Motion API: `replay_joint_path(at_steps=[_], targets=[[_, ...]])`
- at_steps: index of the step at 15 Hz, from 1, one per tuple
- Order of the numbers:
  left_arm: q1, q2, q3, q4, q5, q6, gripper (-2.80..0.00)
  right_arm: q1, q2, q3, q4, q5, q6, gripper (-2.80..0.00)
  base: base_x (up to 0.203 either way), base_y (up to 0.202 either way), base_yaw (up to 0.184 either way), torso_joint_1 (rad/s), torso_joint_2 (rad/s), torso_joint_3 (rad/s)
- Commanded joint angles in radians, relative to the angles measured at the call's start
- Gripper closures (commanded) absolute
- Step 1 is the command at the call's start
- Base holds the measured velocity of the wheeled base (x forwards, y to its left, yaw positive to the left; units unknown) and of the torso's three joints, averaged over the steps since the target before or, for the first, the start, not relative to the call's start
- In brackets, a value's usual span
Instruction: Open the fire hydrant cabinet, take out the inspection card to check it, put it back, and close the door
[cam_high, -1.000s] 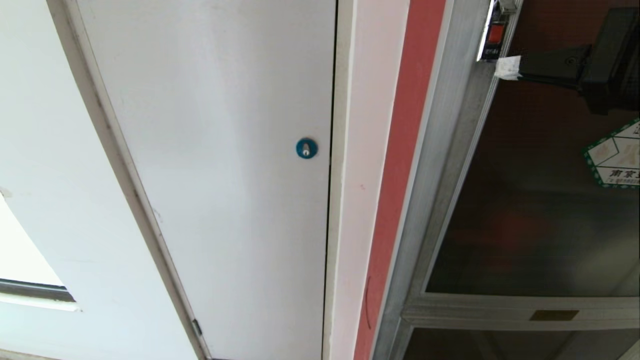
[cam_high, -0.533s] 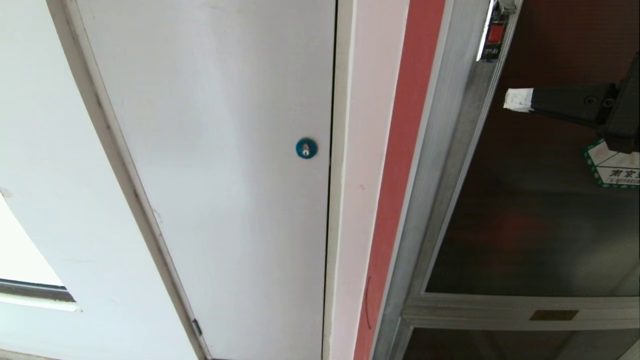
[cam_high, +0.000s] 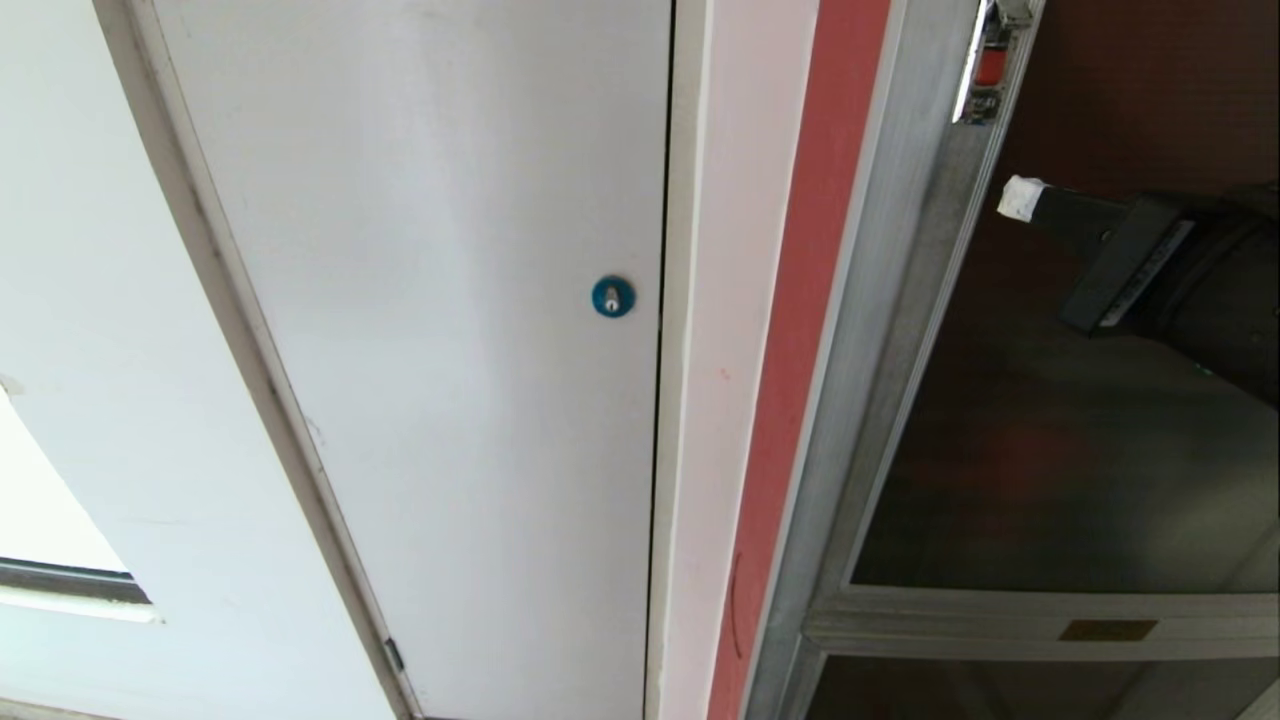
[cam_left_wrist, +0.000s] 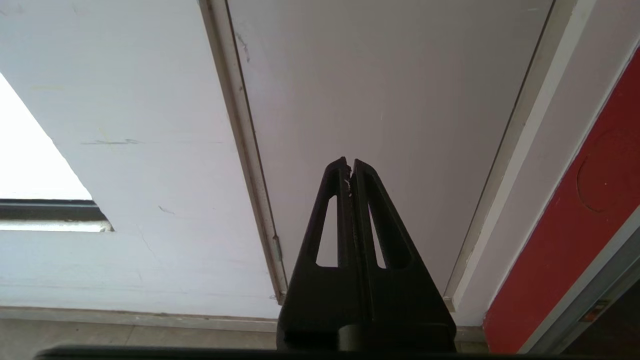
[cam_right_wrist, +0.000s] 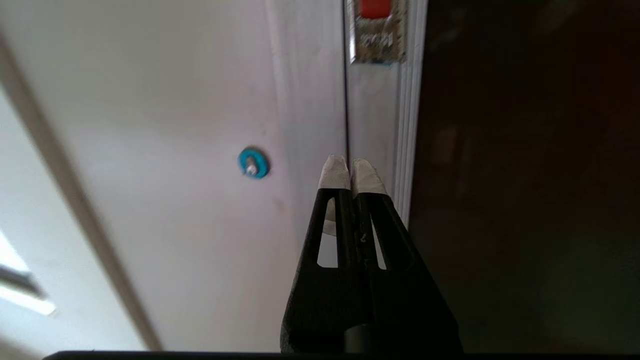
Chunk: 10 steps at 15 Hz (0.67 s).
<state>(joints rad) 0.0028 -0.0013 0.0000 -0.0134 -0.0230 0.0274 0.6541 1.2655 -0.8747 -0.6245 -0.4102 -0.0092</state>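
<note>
In the head view the cabinet (cam_high: 880, 330) is standing at the right, its aluminium frame running down beside a red strip (cam_high: 800, 330) of wall. The door (cam_high: 1060, 470) is sitting shut in that frame, its dark glass filling the right edge, with the red latch (cam_high: 988, 68) at its upper edge. The right gripper (cam_high: 1020, 198) is reaching in from the right in front of the glass, its white-taped tips pressed together and holding nothing, hanging just beside the door's frame and below the latch. A second ago those tips were lying higher, close under the latch; now they are sitting lower and the arm is slanting down to the right, covering the green-bordered sticker that was showing earlier. The white door (cam_high: 430, 330) with its blue lock (cam_high: 612, 297) is filling the left and is looking unchanged. The card is not showing in any view.

In the left wrist view the left gripper (cam_left_wrist: 351, 167) is pointing at the white door (cam_left_wrist: 380, 125), fingers closed together and empty, with a red strip (cam_left_wrist: 575, 240) off to one side.

In the right wrist view the right gripper (cam_right_wrist: 350, 172) is showing its taped tips closed on nothing, aiming at the seam between frame and door (cam_right_wrist: 525, 175). The latch (cam_right_wrist: 376, 10) is lying beyond the tips, apart from them, and the blue lock (cam_right_wrist: 253, 163) is sitting off to the side.
</note>
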Motion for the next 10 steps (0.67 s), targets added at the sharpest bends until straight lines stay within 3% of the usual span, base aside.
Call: replay_joint_path(at_steps=[1, 5, 10], targets=[[0.000, 0.001, 0.022, 0.000, 0.000, 0.000, 0.00, 0.005, 0.070, 0.033, -0.161, -0.042, -0.068, 0.00, 0.000, 0.000, 0.000, 0.000, 0.00, 0.000], [0.000, 0.001, 0.012, 0.000, 0.001, 0.000, 0.00, 0.006, 0.171, 0.062, -0.412, -0.059, -0.244, 0.00, 0.000, 0.000, 0.000, 0.000, 0.00, 0.000], [0.000, 0.001, 0.011, 0.000, 0.000, 0.000, 0.00, 0.007, 0.173, 0.054, -0.442, -0.076, -0.272, 0.00, 0.000, 0.000, 0.000, 0.000, 0.00, 0.000]])
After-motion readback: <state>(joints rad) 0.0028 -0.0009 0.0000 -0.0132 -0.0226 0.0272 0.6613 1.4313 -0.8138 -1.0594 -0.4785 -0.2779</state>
